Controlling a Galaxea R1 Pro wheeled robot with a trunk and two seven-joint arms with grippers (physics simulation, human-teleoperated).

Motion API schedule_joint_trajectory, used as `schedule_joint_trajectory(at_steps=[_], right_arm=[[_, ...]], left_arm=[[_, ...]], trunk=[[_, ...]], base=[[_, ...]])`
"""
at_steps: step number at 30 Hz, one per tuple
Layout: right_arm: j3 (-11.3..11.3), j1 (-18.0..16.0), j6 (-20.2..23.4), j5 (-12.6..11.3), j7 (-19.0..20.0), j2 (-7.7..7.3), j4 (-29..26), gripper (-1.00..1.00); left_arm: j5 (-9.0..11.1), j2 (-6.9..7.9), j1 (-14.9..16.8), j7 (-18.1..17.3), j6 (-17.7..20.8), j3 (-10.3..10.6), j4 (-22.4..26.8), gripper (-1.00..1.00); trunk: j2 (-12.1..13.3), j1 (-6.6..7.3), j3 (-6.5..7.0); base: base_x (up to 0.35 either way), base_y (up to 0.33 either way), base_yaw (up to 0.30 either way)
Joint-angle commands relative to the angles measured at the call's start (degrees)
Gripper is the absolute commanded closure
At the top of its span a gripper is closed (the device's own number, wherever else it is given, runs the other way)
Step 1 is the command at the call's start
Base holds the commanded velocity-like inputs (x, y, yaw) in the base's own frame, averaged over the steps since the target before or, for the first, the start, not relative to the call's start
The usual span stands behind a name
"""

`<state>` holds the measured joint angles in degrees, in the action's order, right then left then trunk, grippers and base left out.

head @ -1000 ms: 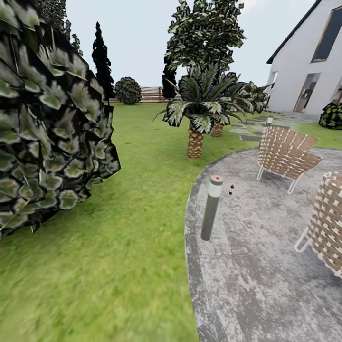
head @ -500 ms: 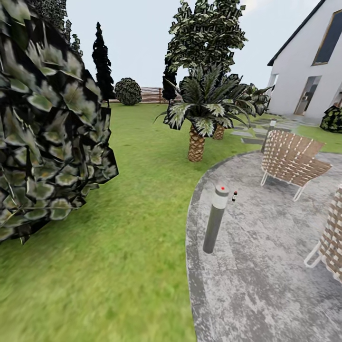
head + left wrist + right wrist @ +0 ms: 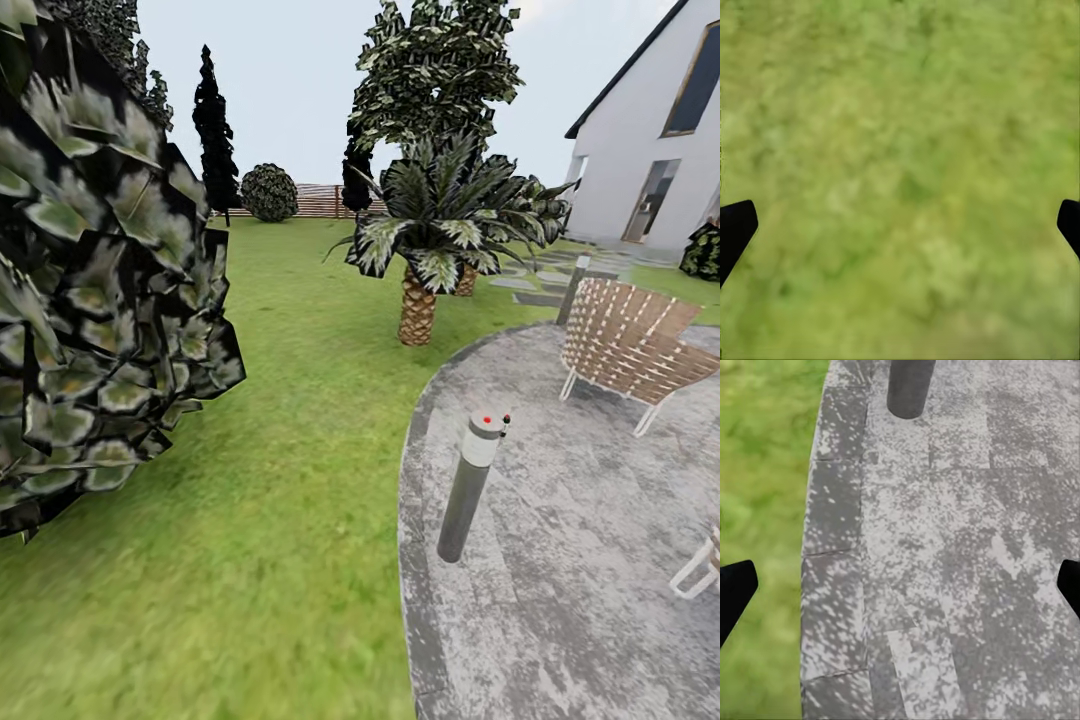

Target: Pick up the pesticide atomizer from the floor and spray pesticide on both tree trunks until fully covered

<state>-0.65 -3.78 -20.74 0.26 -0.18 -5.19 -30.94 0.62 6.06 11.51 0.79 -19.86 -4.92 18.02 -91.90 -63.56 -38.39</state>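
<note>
The small dark pesticide atomizer with a red tip point(image 3: 505, 421) stands on the mottled grey paved patio point(image 3: 580, 560), peeking out just behind the cap of the short grey lamp post with a red dot point(image 3: 468, 487), so the post partly hides it. Both arms hang low and empty for travel: the left gripper point(image 3: 900, 217) is spread wide over green grass lawn point(image 3: 900, 150), the right gripper point(image 3: 900, 577) equally wide over paving beside the post's base. A woven brown chair point(image 3: 630, 345) sits beyond

We see the lamp post point(image 3: 468, 487) hiding most of a small far object; right chair point(image 3: 700, 570) cut off.
</note>
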Motion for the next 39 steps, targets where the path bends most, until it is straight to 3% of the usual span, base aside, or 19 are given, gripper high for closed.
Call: schedule_joint_trajectory(at_steps=[1, 39], right_arm=[[0.0, 0.0, 0.0, 0.0, 0.0, 0.00, 0.0, -1.00], [-0.1, 0.0, 0.1, -0.2, 0.0, 0.00, -0.1, -1.00]], left_arm=[[0.0, 0.00, 0.0, 0.0, 0.0, 0.0, 0.0, -1.00], [0.0, 0.00, 0.0, 0.0, 0.0, 0.0, 0.0, -1.00]], trunk=[[0.0, 0.00, 0.00], [0.0, 0.00, 0.00]], base=[[0.315, 0.148, 0.000], [0.323, 0.119, 0.000]])
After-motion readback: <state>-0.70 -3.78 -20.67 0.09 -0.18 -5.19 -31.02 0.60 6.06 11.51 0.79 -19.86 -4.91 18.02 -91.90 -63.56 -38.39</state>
